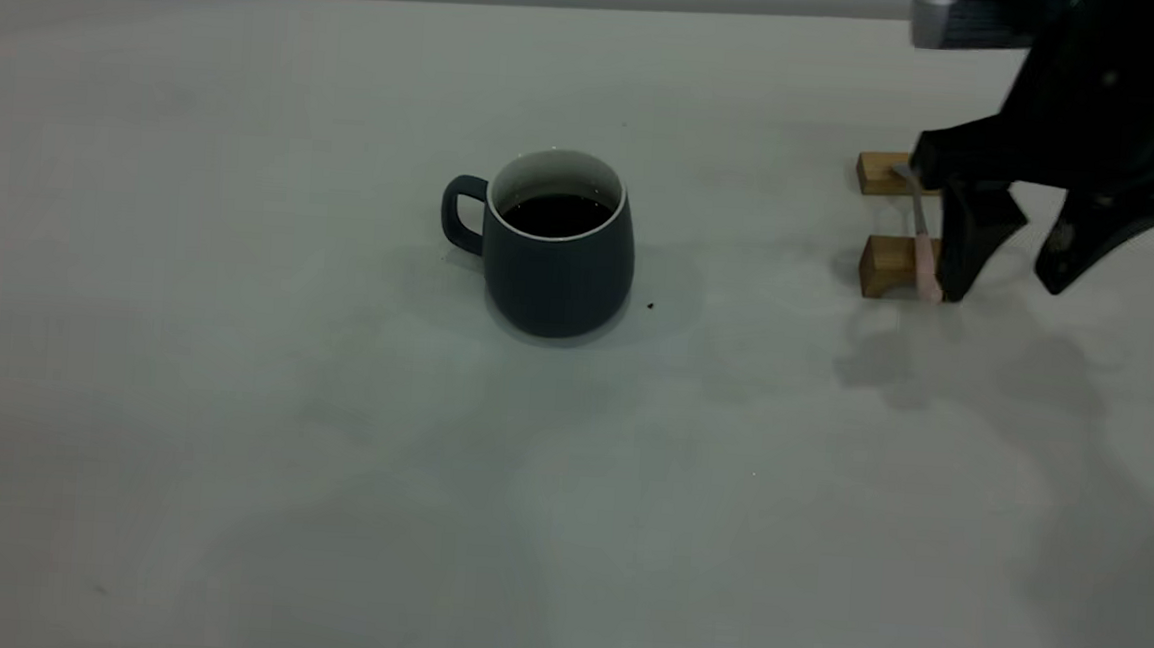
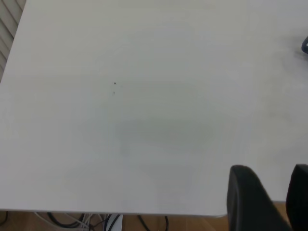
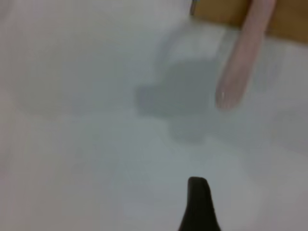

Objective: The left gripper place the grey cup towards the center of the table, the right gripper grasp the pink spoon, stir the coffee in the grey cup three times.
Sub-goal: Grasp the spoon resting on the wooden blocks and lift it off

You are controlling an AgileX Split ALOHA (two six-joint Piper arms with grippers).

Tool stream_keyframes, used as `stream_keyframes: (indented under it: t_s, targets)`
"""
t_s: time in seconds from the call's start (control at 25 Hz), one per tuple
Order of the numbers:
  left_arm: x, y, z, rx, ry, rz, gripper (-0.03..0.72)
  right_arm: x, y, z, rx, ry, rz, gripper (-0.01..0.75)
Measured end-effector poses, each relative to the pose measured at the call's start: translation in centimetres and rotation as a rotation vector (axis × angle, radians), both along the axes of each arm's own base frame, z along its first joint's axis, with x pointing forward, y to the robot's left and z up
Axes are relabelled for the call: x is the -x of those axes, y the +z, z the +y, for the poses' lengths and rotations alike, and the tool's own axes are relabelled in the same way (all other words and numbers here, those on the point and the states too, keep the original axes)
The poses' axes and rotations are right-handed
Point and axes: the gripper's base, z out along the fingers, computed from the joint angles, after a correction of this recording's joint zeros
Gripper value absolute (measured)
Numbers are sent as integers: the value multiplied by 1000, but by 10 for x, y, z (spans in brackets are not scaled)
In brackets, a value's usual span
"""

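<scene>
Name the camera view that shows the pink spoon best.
The exterior view: the pink spoon lies whole across two wooden blocks beside the open right claw. The right wrist view shows only its handle end; the left wrist view, nothing.

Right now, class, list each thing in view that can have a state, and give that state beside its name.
grey cup: upright near the table's middle, handle toward the left arm's side.
coffee: in the cup, well below the rim.
pink spoon: lying across two wooden blocks, not gripped.
right gripper: open, beside the spoon's handle.
left gripper: away from the cup, over the table's edge.
</scene>
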Motion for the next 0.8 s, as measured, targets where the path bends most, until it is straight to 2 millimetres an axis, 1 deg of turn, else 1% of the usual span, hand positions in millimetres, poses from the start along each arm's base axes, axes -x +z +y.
stream_keyframes:
  t_s: [0.44, 0.64, 0.8]
  targets:
    - [0, 0, 0, 1, -1, 0, 274, -34, -33, 7, 1, 49, -11, 618]
    - [0, 0, 0, 1, -1, 0, 274, -40, -43, 8, 16, 67, -9, 608]
    - [0, 0, 0, 1, -1, 0, 274, -41, -45, 7, 22, 69, -9, 567]
